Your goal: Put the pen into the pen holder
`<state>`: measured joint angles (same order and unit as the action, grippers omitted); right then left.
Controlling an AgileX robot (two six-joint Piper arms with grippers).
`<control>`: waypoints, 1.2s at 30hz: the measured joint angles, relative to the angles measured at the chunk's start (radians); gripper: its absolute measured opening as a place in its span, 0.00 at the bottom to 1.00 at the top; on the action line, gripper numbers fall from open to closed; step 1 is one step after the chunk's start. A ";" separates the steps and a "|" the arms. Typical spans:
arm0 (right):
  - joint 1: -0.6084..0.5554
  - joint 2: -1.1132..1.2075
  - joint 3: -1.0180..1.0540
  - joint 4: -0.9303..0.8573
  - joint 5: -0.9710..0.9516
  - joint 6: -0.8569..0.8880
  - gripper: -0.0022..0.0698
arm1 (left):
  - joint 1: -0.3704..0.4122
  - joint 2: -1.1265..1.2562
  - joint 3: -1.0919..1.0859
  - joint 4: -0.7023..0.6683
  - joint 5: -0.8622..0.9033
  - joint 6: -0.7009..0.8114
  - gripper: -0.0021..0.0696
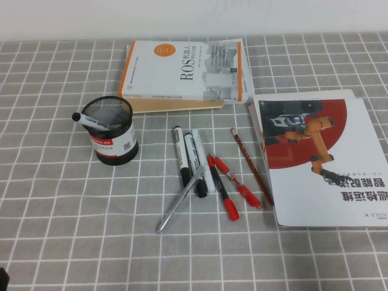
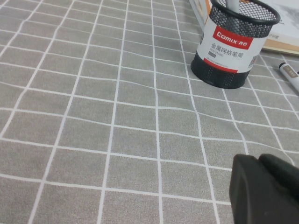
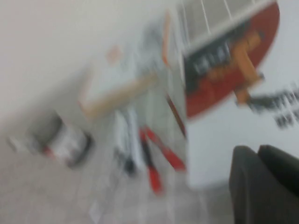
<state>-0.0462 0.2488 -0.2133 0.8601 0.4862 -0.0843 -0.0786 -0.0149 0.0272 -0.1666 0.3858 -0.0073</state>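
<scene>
Pen (image 1: pixel 237 182) on table, well apart from both end effectors.

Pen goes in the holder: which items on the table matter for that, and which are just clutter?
Job: slim red pen with clear barrel; black wire-mesh pen holder.

Clutter: black-barrelled red-capped pen; dark-red pencil; markers; silver pen; two books. Left gripper and right gripper are away from them.

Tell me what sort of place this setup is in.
Probably a desk or lab workspace: a table under a grey checked tablecloth holds robotics books, loose pens including the red pen, and a mesh pen holder. Left gripper hovers near the holder; right gripper hangs off to one side of the books.
</scene>
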 joint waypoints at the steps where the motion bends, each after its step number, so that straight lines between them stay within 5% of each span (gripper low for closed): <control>1: 0.000 0.060 -0.045 -0.057 0.050 -0.002 0.01 | 0.000 0.000 0.000 0.000 0.000 0.000 0.02; 6: 0.000 0.426 -0.322 -0.306 0.326 -0.021 0.01 | 0.000 0.000 0.000 0.000 0.000 0.000 0.02; 14: 0.036 0.747 -0.680 -0.360 0.467 -0.088 0.01 | 0.000 0.000 0.000 0.000 0.000 0.000 0.02; 27: 0.497 1.179 -1.125 -0.904 0.738 0.197 0.01 | 0.000 0.000 0.000 0.000 0.000 0.000 0.02; 36: 0.666 1.490 -1.388 -1.032 0.744 0.217 0.01 | 0.000 0.000 0.000 0.000 0.000 0.000 0.02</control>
<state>0.6197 1.7386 -1.6018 -0.1722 1.2306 0.1331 -0.0786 -0.0149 0.0272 -0.1666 0.3858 -0.0073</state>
